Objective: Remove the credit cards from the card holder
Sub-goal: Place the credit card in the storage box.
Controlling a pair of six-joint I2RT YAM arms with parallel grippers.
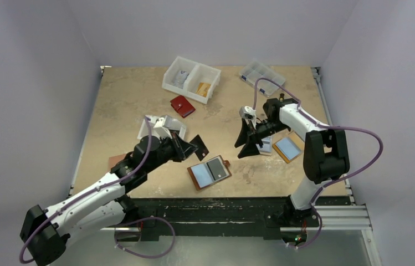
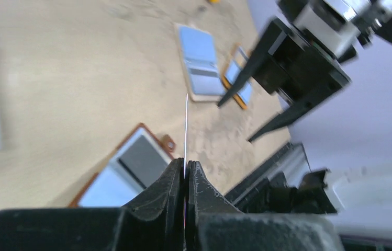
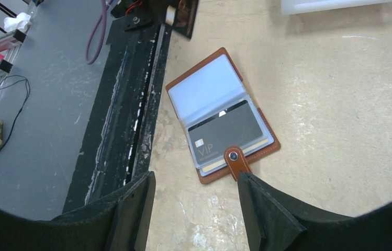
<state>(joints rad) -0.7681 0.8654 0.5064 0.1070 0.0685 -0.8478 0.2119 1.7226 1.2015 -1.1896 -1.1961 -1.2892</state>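
Your left gripper (image 1: 189, 148) pinches a credit card (image 1: 199, 147) above the table (image 1: 127, 94). The card holder (image 1: 209, 172) lies open just beside, long axis left-right, tab (image 3: 234, 157) toward your partly open, empty right gripper (image 1: 246, 143); a tan holder (image 1: 288, 148) lies near that.

The table (image 1: 133, 94) bears a card holder (image 1: 209, 173), red wallet (image 1: 182, 106), white bin (image 1: 183, 92).

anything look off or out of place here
Nothing looks damaged or spilled. The card holder lies open at a slant, one dark card in its sleeve; the left fingers pinch a second card.
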